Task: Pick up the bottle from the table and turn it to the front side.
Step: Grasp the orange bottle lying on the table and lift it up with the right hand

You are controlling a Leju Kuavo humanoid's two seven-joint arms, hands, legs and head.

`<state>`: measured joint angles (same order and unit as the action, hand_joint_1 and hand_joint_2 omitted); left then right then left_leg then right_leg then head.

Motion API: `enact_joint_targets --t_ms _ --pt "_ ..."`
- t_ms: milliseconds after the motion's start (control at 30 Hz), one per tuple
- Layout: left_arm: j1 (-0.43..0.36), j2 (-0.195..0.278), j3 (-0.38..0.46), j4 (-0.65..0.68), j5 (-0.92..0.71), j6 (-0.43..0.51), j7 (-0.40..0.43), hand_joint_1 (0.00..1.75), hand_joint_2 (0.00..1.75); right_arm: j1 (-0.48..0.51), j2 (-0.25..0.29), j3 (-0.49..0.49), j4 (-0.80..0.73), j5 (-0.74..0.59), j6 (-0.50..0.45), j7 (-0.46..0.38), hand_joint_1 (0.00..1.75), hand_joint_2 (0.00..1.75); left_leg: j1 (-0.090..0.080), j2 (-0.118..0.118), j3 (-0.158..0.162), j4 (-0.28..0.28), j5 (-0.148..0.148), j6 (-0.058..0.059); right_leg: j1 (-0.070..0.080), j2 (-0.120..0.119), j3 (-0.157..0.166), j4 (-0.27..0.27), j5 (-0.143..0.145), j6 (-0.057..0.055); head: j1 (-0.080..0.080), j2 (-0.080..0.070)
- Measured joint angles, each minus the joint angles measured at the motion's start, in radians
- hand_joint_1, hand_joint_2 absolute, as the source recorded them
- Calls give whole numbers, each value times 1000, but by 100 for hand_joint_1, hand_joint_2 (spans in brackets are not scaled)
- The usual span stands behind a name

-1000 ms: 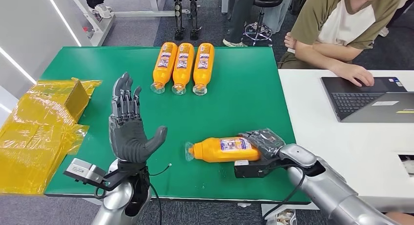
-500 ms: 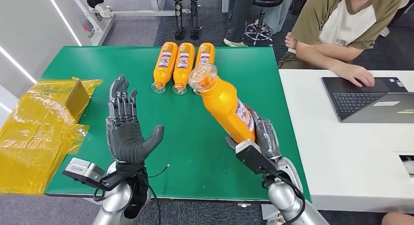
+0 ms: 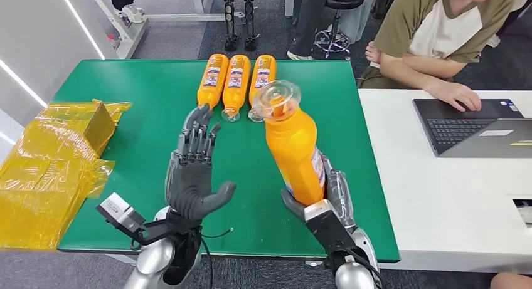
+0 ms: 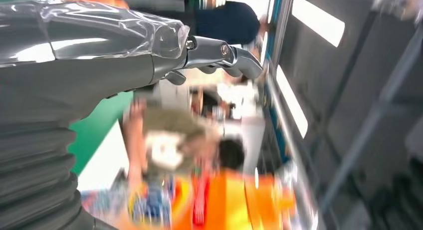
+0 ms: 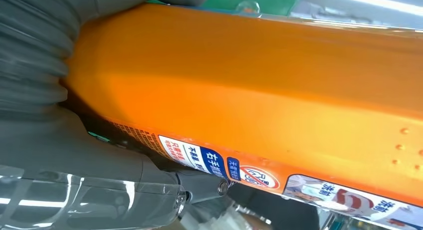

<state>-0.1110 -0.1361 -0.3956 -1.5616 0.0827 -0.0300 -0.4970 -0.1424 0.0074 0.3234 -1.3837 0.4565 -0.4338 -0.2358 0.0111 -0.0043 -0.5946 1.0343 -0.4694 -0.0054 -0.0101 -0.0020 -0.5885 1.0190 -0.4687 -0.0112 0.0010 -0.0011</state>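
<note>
Bright even indoor light, head view sharp, left wrist view heavily motion-blurred, right wrist view soft

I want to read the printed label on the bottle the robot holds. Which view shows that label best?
The right wrist view: the label sits close and sharp on the orange bottle. The head view catches it as a thin edge-on strip above the right robot hand. The left wrist view is blurred.

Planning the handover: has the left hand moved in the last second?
Yes. The left hand has shifted right, toward the held bottle, and slightly back; its fingers are high above the table and only seem to touch the leftmost of the three bottles lying at the far edge.
</note>
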Motion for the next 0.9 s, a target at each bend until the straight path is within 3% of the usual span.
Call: enact_joint_targets --t_ms 200,467,900 --pt "-1 0 -36 8 4 -91 11 0 175 27 0 4 -29 75 80 46 175 175 0 0 0 0 0 0 0 0 0 0 0 0 0 0" --pt "-1 0 -41 20 -4 -111 11 0 175 50 -3 10 -44 182 177 106 175 175 0 0 0 0 0 0 0 0 0 0 0 0 0 0" --pt "-19 0 -38 46 -18 -129 9 0 175 37 -34 37 -26 251 279 91 175 175 0 0 0 0 0 0 0 0 0 0 0 0 0 0"
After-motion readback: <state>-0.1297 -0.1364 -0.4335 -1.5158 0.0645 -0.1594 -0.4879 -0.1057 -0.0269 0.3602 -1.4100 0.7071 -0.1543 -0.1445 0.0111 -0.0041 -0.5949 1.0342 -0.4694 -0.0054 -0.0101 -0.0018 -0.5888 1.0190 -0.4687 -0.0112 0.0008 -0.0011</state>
